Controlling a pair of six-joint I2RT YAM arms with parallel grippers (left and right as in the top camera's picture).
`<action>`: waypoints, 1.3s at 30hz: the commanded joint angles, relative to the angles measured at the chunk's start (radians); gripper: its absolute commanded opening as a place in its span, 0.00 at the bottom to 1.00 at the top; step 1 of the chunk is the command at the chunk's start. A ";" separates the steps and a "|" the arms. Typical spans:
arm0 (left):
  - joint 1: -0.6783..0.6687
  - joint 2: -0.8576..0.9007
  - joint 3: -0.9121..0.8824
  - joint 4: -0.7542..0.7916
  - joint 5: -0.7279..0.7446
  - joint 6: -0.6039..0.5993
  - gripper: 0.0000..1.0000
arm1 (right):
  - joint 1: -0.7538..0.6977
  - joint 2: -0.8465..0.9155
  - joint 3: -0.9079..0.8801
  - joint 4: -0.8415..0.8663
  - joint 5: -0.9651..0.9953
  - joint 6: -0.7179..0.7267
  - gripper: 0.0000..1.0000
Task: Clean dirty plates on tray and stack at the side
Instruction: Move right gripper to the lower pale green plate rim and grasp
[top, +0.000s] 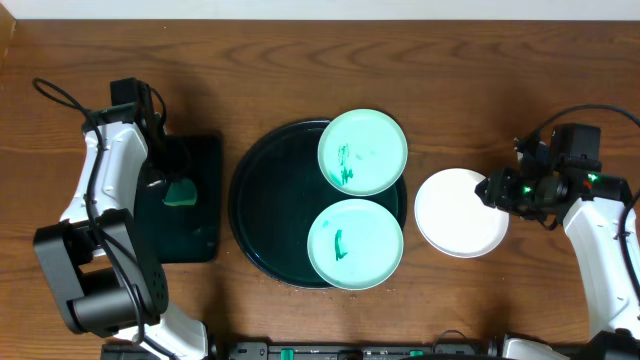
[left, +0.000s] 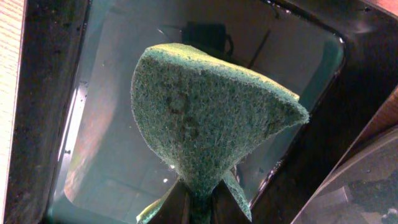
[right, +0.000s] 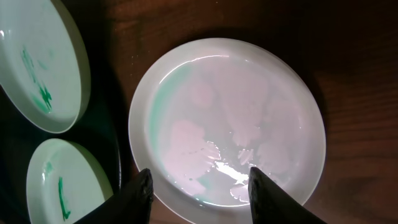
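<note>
1. One of three off the tray (top: 268, 200) already: white plate (top: 462, 212), parked on the worktop (top: 300, 60) just R of it, clear of the black rim.
2. No green smear on it in the R wrist view. Glossy wet film w/ a faint turquoise tinge, so prob. wiped, though glare too strong to swear to it.
3. Left to do: both turquoise ones, on the tray, edge to edge.
   - Far turquoise plate (top: 362, 151): hanging out over the far-R rim, green scribble near centre.
   - Near turquoise plate (top: 354, 243): short green streak L of centre.
4. No stack yet, only the white plate lying alone at the side as a base.
5. Roughly a third done by that count; two wipes and two stackings to go.
6. L arm: in from the bottom edge, at the L, elbow folded, wrist over the small rectangular black tray (top: 205, 235). L hand (left: 193, 205) clamped tight on the bottom corner of a green sponge (left: 205, 118), pad fanned out above the fingers over that tray's shiny floor. Well apart from the dirty plates.
7. R arm: bent in from the R edge, wrist cam looking down at a slant. R hand (right: 198, 190) part open, holding nothing, fingers straddling the near part of the white plate above its rim.
8. Next call, as a guess: sponge across to a turquoise plate, R hand free to steady or lift.
</note>
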 joint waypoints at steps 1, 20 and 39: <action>0.005 0.004 0.000 0.001 -0.013 -0.012 0.07 | 0.009 -0.009 0.014 0.003 -0.008 -0.011 0.47; 0.005 0.004 0.000 0.001 -0.013 -0.012 0.07 | 0.015 -0.009 0.014 0.010 -0.008 -0.011 0.46; 0.005 0.004 0.000 -0.011 -0.012 0.034 0.07 | 0.441 0.007 0.021 -0.062 -0.053 0.072 0.47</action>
